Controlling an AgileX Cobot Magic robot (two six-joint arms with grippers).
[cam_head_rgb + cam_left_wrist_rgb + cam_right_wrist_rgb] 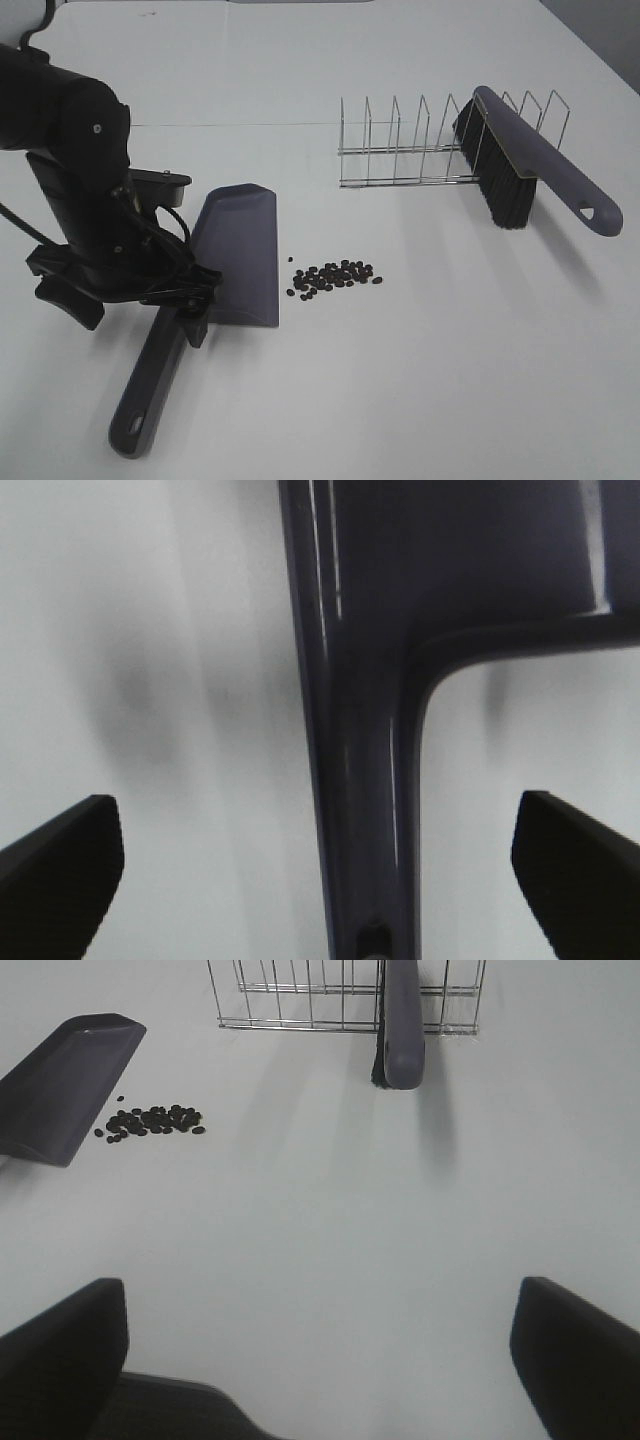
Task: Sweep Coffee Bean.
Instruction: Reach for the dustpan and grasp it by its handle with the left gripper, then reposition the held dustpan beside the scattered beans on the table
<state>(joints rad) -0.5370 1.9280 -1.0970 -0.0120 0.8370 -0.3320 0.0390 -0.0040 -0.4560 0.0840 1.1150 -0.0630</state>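
**Exterior high view:** A white tabletop is seen from above. The coffee bean pile, a loose cluster of tiny dark ovals, is spread near the middle of the tabletop. It lies just to the right of a grey-purple dustpan and is not touching it. The dustpan is laid flat, with its long handle pointed toward the near edge. The black left arm is lowered over the spot where the handle meets the pan. Farther back and to the right, a wire rack is set. A brush with black bristles is propped across the rack's right end.

**Left wrist view:** The dustpan is shown close up, and its handle runs down the middle. The left jaws are held wide apart, one on each side of the handle, and the handle is touched by neither.

**Right wrist view:** The right jaws are spread wide above bare tabletop, and nothing is held between them. The coffee bean pile is seen well beyond them, beside the dustpan. The wire rack and the brush are seen farther off.
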